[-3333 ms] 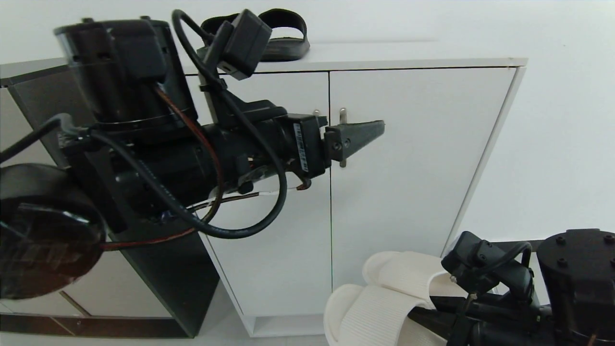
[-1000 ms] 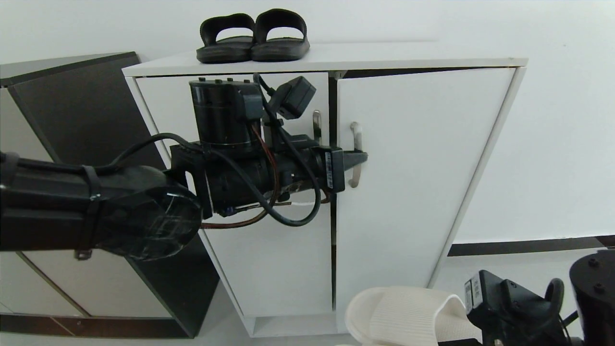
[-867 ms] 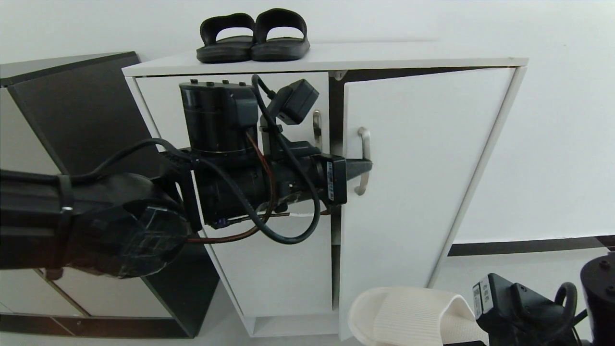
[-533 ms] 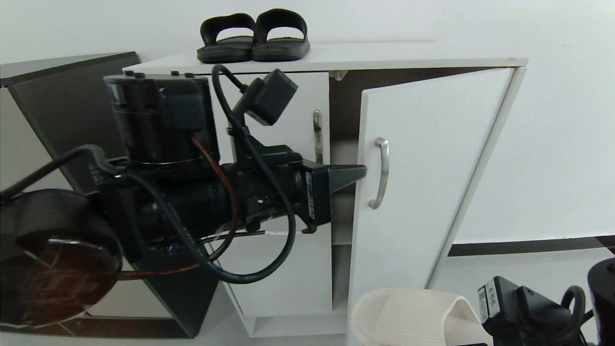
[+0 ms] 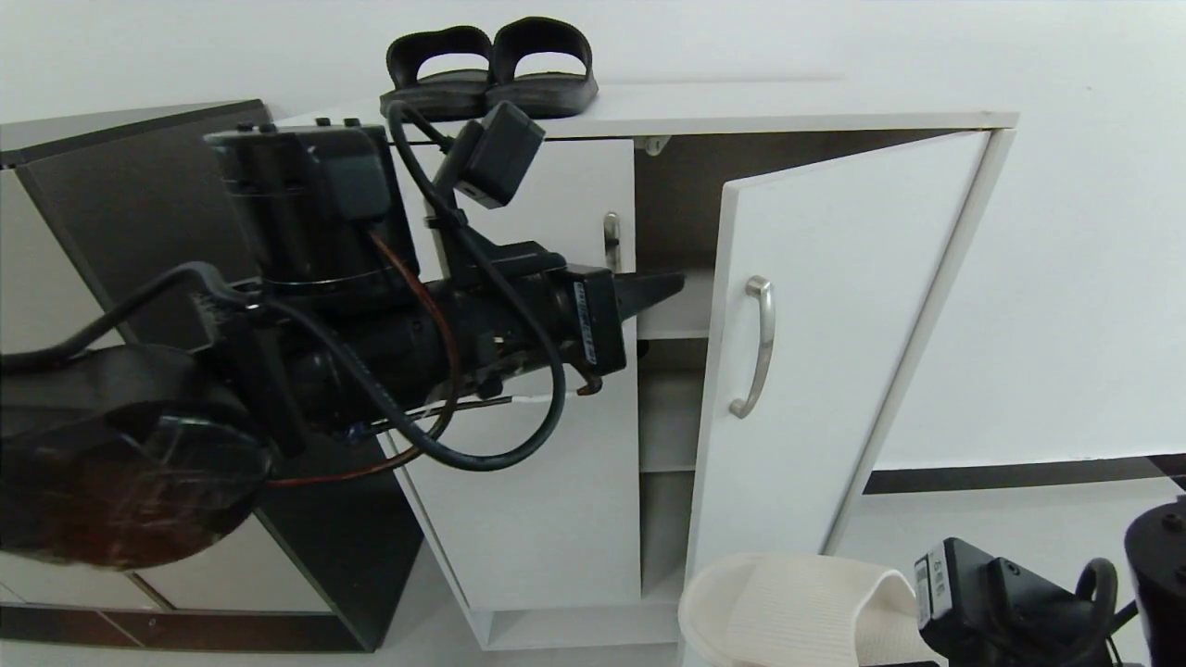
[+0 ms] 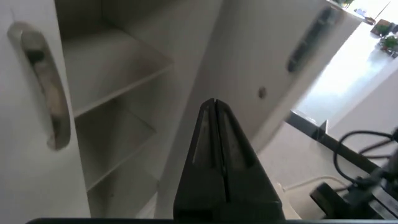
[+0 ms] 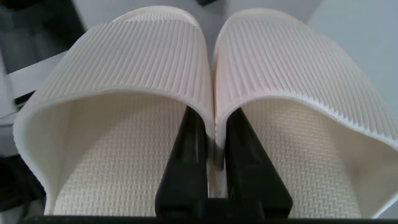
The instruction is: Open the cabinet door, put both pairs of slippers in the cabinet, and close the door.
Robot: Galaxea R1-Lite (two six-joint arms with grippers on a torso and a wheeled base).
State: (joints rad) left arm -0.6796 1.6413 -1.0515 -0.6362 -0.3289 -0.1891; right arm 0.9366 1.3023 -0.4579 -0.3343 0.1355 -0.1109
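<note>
- Swung from shut to roughly half open, the door [image 5: 834,324] now stands off the cabinet [image 5: 788,102] front, with its handle [image 5: 758,347] free.
- Left claw [image 5: 660,287] has let go of that handle and drawn back. It hangs in front of the dark opening, apart from the handle, its fingers pressed together on nothing.
- A shelf [image 5: 675,320] shows inside the gap, with more space under it.
- White slippers [image 5: 797,597] sit low, near the foot of the door. The right claw [image 7: 214,155] is clamped on their two inner walls, which it pinches together.
- Black slippers [image 5: 491,65] lie side by side on the cabinet top, untouched.
- Step in hand, as I judge it: opening is about done, and the first pair is due to go in.
- Next move likely calls for:
  - getting the left claw into the opening, to push the door wider from inside;
  - lifting the white pair round the door's free edge and onto a shelf, without bumping the door back shut.
</note>
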